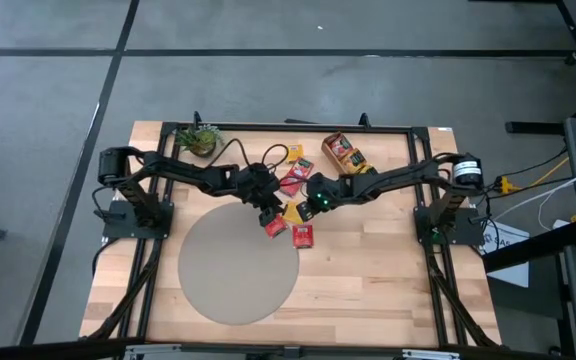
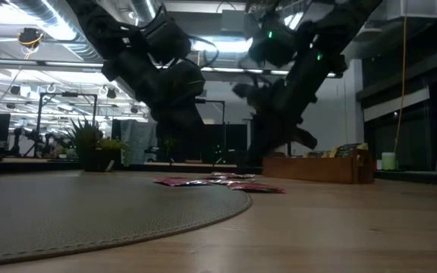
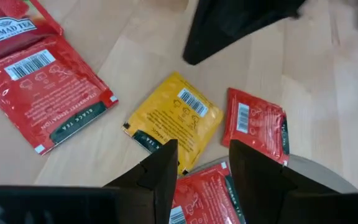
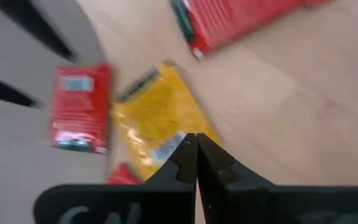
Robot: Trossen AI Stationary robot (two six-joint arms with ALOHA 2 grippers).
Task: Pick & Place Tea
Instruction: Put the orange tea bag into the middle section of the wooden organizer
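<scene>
On pale wood grain, flat glossy square sachets point(image 3: 174, 121) — red, yellow; round grey mat point(image 1: 236, 270)

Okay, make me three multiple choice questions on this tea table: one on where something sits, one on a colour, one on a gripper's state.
1. Where is the potted plant?
A. far left corner of the table
B. on the round mat
C. in the wooden tray

2. The sachet ahead of the left gripper is
A. blue
B. yellow
C. white

3. The right gripper is
A. wide open
B. holding the plant
C. shut

Answers:
1 A: the high view shows it there.
2 B: the left wrist view shows its colour.
3 C: its fingers touch.
</scene>
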